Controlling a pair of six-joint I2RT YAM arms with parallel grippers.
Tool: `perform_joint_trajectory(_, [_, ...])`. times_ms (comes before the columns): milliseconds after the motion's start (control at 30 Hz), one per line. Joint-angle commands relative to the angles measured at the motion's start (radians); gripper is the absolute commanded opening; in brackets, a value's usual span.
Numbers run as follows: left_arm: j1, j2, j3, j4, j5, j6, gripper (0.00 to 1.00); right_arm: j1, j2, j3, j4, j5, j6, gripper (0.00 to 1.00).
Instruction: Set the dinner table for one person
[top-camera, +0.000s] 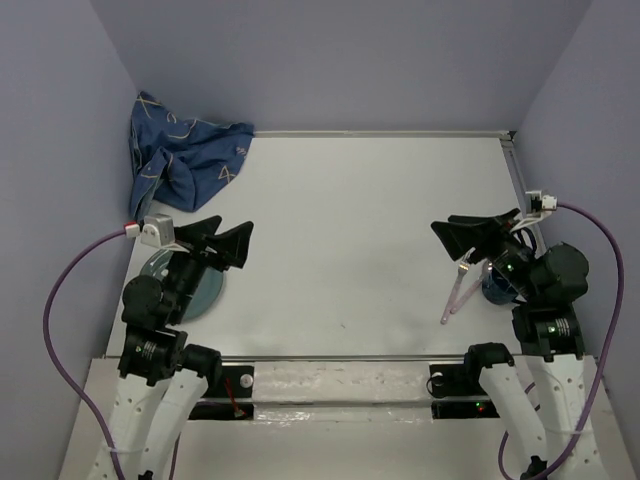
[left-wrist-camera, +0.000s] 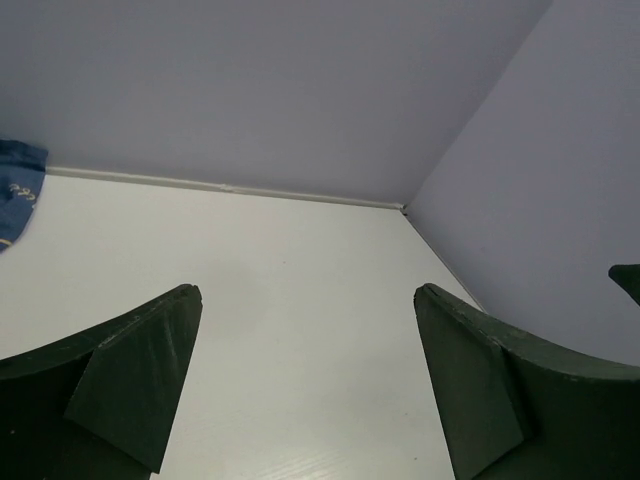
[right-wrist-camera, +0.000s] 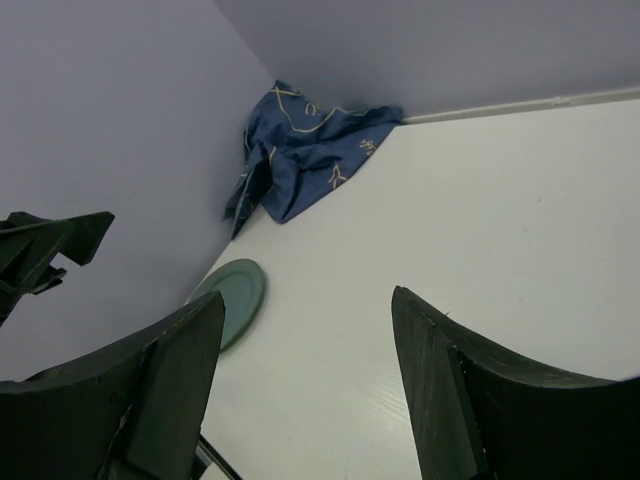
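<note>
The white dinner table (top-camera: 360, 220) fills the top view. A pale green plate (top-camera: 200, 288) lies at its near left, partly under my left arm; it also shows in the right wrist view (right-wrist-camera: 232, 300). Two thin pink utensils (top-camera: 454, 292) lie at the near right, beside a dark blue cup (top-camera: 496, 287) half hidden under my right arm. My left gripper (top-camera: 228, 237) is open and empty above the table just past the plate (left-wrist-camera: 305, 300). My right gripper (top-camera: 458, 232) is open and empty above the utensils (right-wrist-camera: 305, 300).
A crumpled dark blue patterned cloth (top-camera: 185, 150) lies in the far left corner, also in the right wrist view (right-wrist-camera: 300, 150) and at the left wrist view's edge (left-wrist-camera: 15, 190). Lilac walls close the table on three sides. A metal rail (top-camera: 520, 170) runs along the right edge.
</note>
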Motion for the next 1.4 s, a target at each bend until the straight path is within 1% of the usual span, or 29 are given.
perform_joint_trajectory(0, [0.001,0.051,0.018,0.109,-0.025,-0.043,0.99,-0.005,-0.013,-0.023,0.053,-0.030,0.023,0.70])
perform_joint_trajectory(67, [-0.001,0.115,0.017,0.171,-0.054,-0.105,0.99,-0.005,-0.009,-0.040,0.063,-0.034,0.033,0.66])
perform_joint_trajectory(133, [0.001,0.172,0.032,0.186,-0.097,-0.139,0.99,-0.005,-0.006,-0.049,0.074,-0.034,0.038,0.58])
perform_joint_trajectory(167, [0.001,0.224,0.032,0.197,-0.128,-0.173,0.99,-0.005,-0.005,-0.051,0.074,-0.030,0.036,0.57])
perform_joint_trajectory(200, [0.001,0.249,0.027,0.235,-0.196,-0.191,0.99,-0.005,0.004,-0.054,0.073,-0.025,0.039,0.56])
perform_joint_trajectory(267, [0.001,0.320,0.000,0.277,-0.267,-0.236,0.99,-0.005,0.017,-0.057,0.073,-0.022,0.046,0.56])
perform_joint_trajectory(333, [0.001,0.378,-0.008,0.302,-0.398,-0.297,0.99,-0.005,0.053,-0.077,0.106,-0.069,0.067,0.58])
perform_joint_trajectory(367, [0.001,0.448,0.000,0.300,-0.447,-0.306,0.98,-0.005,0.069,-0.088,0.125,-0.092,0.081,0.58])
perform_joint_trajectory(433, [0.001,0.566,0.018,0.320,-0.552,-0.313,0.87,-0.005,0.121,-0.114,0.192,-0.161,0.082,0.58])
perform_joint_trajectory(533, [0.008,0.697,0.087,0.331,-0.671,-0.288,0.81,0.007,0.180,-0.150,0.261,-0.168,0.085,0.59])
perform_joint_trajectory(567, [0.030,0.788,0.113,0.325,-0.683,-0.281,0.81,0.016,0.196,-0.152,0.269,-0.165,0.081,0.59])
perform_joint_trajectory(600, [0.050,0.836,0.139,0.318,-0.674,-0.276,0.81,0.027,0.211,-0.152,0.277,-0.165,0.079,0.60])
perform_joint_trajectory(667, [0.089,0.925,0.225,0.315,-0.657,-0.273,0.80,0.058,0.237,-0.152,0.295,-0.139,0.070,0.60])
perform_joint_trajectory(700, [0.106,1.011,0.254,0.305,-0.644,-0.271,0.80,0.099,0.257,-0.152,0.300,-0.125,0.056,0.60])
perform_joint_trajectory(733, [0.134,1.053,0.320,0.295,-0.642,-0.265,0.80,0.123,0.265,-0.152,0.304,-0.110,0.050,0.60])
perform_joint_trajectory(767, [0.142,1.141,0.357,0.285,-0.647,-0.239,0.80,0.171,0.282,-0.151,0.304,-0.079,0.035,0.61])
perform_joint_trajectory(800, [0.146,1.189,0.392,0.251,-0.666,-0.218,0.80,0.191,0.290,-0.151,0.304,-0.068,0.029,0.61])
perform_joint_trajectory(833, [0.151,1.234,0.474,0.233,-0.673,-0.198,0.80,0.209,0.299,-0.151,0.307,-0.059,0.023,0.61])
perform_joint_trajectory(867, [0.160,1.327,0.516,0.213,-0.679,-0.157,0.80,0.225,0.306,-0.151,0.309,-0.048,0.016,0.61])
perform_joint_trajectory(933, [0.177,1.412,0.623,0.159,-0.668,-0.132,0.80,0.248,0.329,-0.155,0.318,-0.040,0.006,0.61])
perform_joint_trajectory(1000, [0.202,1.533,0.690,0.107,-0.639,-0.106,0.80,0.248,0.339,-0.157,0.323,-0.040,-0.005,0.61])
perform_joint_trajectory(1067, [0.214,1.638,0.794,0.087,-0.593,-0.074,0.80,0.248,0.353,-0.152,0.324,-0.040,-0.020,0.61])
perform_joint_trajectory(1100, [0.214,1.676,0.835,0.034,-0.558,-0.049,0.80,0.248,0.356,-0.151,0.323,-0.039,-0.034,0.61])
perform_joint_trajectory(1133, [0.215,1.741,0.927,0.015,-0.538,-0.032,0.81,0.248,0.366,-0.148,0.326,-0.042,-0.039,0.61])
perform_joint_trajectory(1167, [0.215,1.774,0.973,-0.022,-0.488,0.000,0.82,0.248,0.374,-0.151,0.344,-0.048,-0.042,0.61])
perform_joint_trajectory(1200, [0.214,1.812,1.085,-0.054,-0.475,0.009,0.83,0.248,0.397,-0.161,0.359,-0.069,-0.037,0.61])
perform_joint_trajectory(1267, [0.214,1.930,1.208,-0.143,-0.455,0.029,0.83,0.259,0.426,-0.178,0.401,-0.094,-0.010,0.60])
perform_joint_trajectory(1300, [0.214,1.976,1.351,-0.241,-0.458,0.039,0.83,0.269,0.443,-0.186,0.431,-0.103,-0.002,0.60])
perform_joint_trajectory(1367, [0.217,2.065,1.507,-0.350,-0.456,0.040,0.83,0.285,0.481,-0.190,0.447,-0.108,0.003,0.60])
